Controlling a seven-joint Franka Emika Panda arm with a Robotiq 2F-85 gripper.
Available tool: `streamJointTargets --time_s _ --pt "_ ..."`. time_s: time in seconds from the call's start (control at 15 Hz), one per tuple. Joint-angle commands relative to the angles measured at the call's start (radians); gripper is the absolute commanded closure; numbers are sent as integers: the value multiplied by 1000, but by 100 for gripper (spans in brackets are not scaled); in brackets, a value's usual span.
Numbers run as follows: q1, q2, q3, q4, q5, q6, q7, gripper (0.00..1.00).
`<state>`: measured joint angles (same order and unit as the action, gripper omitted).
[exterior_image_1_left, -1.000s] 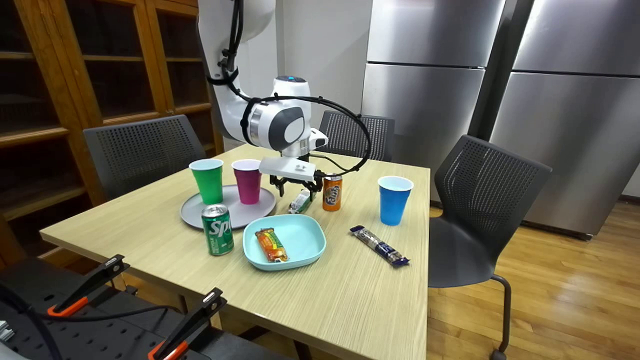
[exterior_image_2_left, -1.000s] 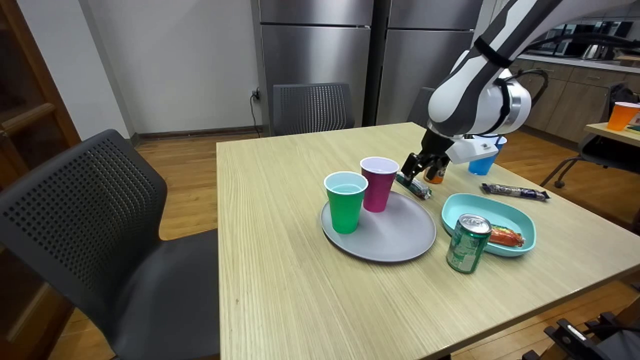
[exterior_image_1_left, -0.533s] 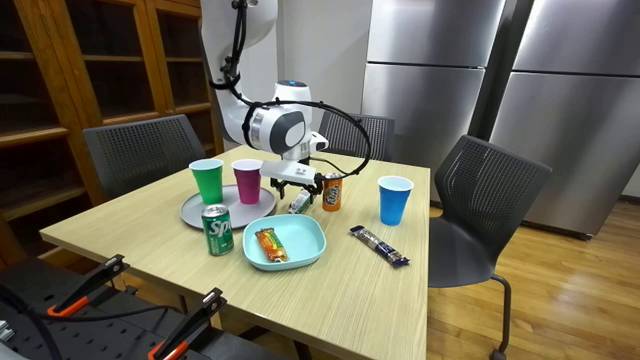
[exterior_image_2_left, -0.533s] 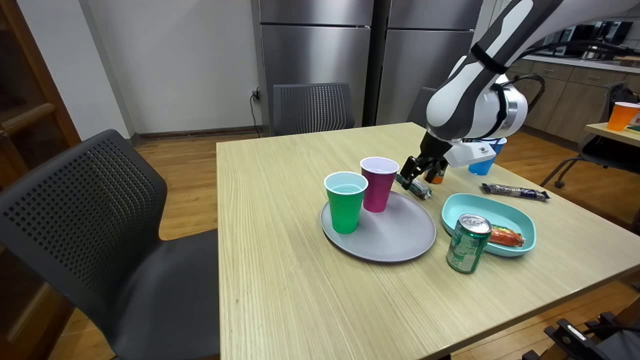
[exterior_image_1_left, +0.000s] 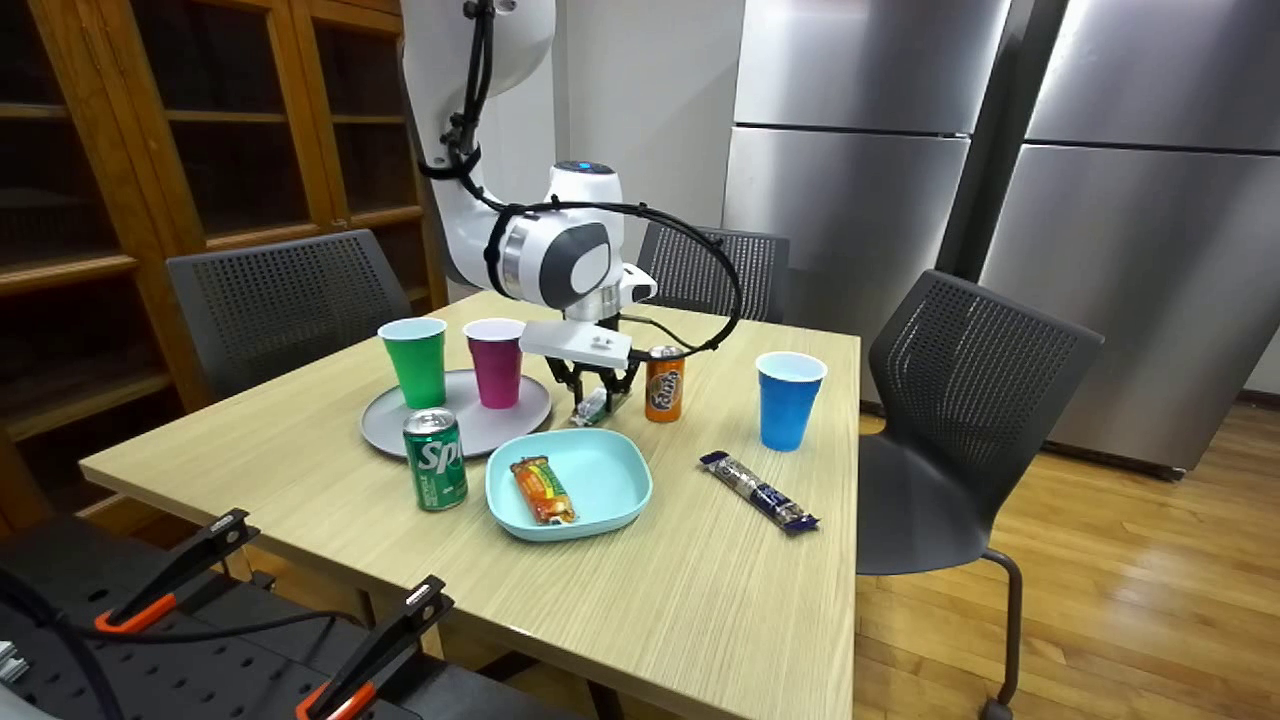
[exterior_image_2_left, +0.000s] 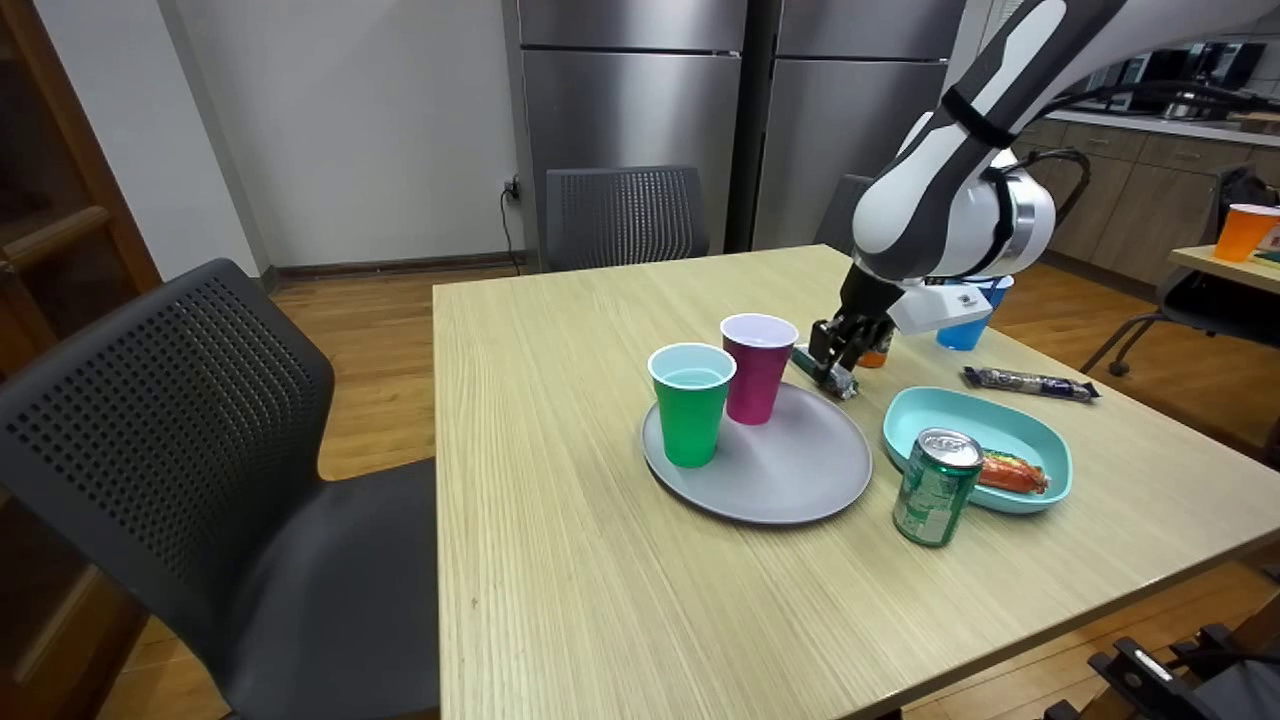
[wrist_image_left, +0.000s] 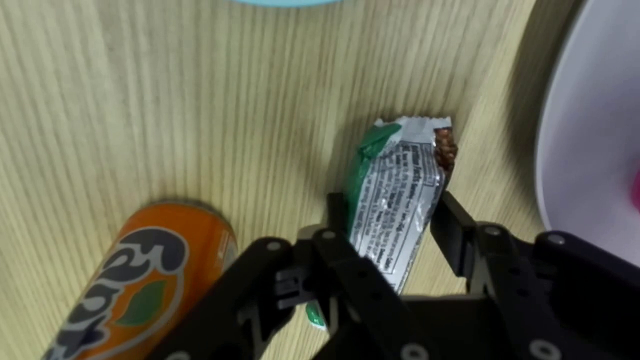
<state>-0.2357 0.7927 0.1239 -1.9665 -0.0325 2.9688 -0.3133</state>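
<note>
Gripper (wrist_image_left: 391, 212) has its 2 fingers drawn closer together than in the earlier frame. Jaws are closing on the green-and-silver wrapped bar (wrist_image_left: 400, 185), 1 finger against each long side in the wrist view. Bar rests on the table (wrist_image_left: 210, 110) between the orange can (wrist_image_left: 150, 280) and the gray plate (wrist_image_left: 590, 125), near the turquoise dish (exterior_image_1_left: 610, 480); gripper partly hides it.

wrist view | snack bar (wrist_image_left: 392, 215) between jaws | Fanta can (wrist_image_left: 150, 285) left | plate (wrist_image_left: 590, 120) right

Upright blue cup (exterior_image_1_left: 786, 412), dark chairs (exterior_image_1_left: 975, 370), refrigerators (exterior_image_1_left: 845, 215), perhaps a distant kettle (exterior_image_2_left: 1185, 110).
</note>
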Motion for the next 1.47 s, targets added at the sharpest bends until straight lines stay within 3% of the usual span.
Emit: streamJointTargets --time_s 0.0,0.07,0.8,1.4 --pt "-11 -1 14 2 1 11 17 80" --pt "-13 -4 17 -1 1 14 16 86" --pt "52 -115 -42 -77 -40 -66 22 86" --pt "-8 -229 -23 -233 -54 -44 -73 86"
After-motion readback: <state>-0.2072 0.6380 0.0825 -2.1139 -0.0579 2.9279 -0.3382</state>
